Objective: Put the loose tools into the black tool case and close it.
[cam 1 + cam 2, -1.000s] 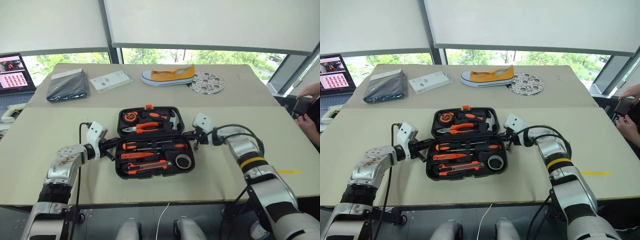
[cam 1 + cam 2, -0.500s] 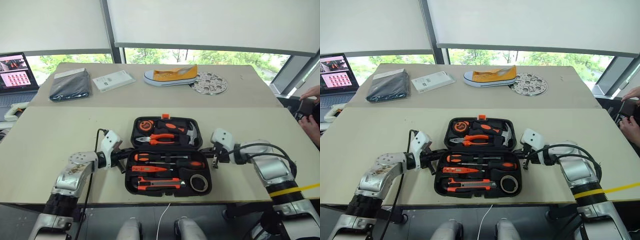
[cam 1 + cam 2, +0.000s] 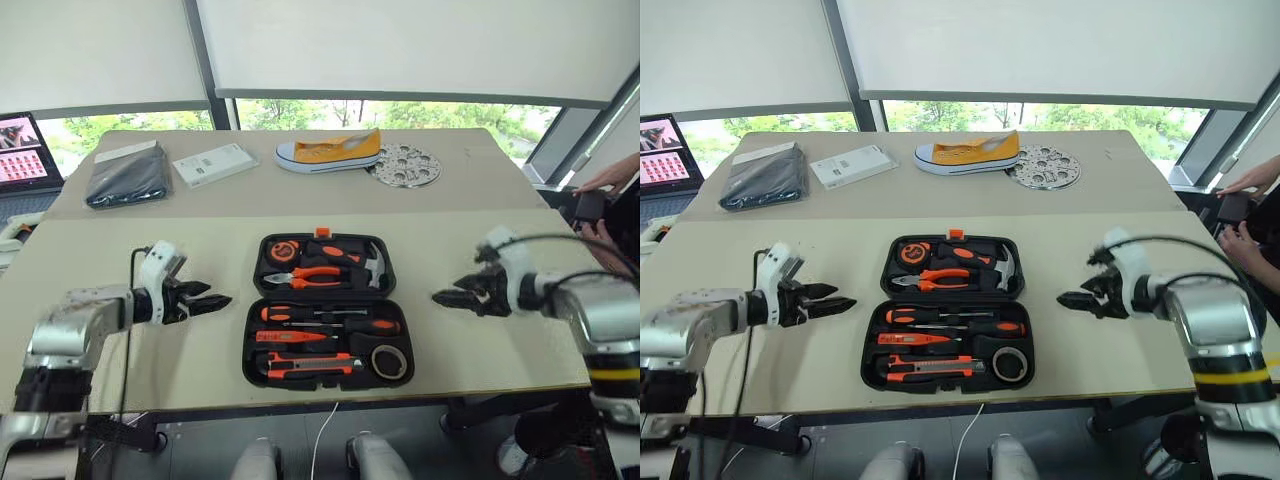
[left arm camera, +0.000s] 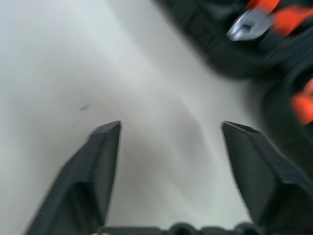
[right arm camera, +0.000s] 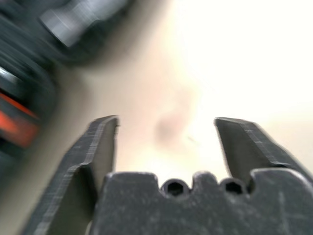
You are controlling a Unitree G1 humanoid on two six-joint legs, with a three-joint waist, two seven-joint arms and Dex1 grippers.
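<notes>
Tools sit in case [image 3: 322, 310], lid flat; we hold left claw [image 3: 212, 300], right claw [image 3: 449, 297] spread, empty, flanking case for closing.

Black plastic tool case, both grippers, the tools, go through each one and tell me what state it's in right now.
Black plastic tool case: open, lying flat on the table, both halves up.
Two black-and-orange screwdrivers: seated in the near half.
Orange tester screwdriver: in its slot.
Black-and-orange utility knife: in the near half.
Dark tape roll: in the near half's corner.
Left gripper: open, empty, apart from the case.
Right gripper: open, empty, apart from the case.
</notes>
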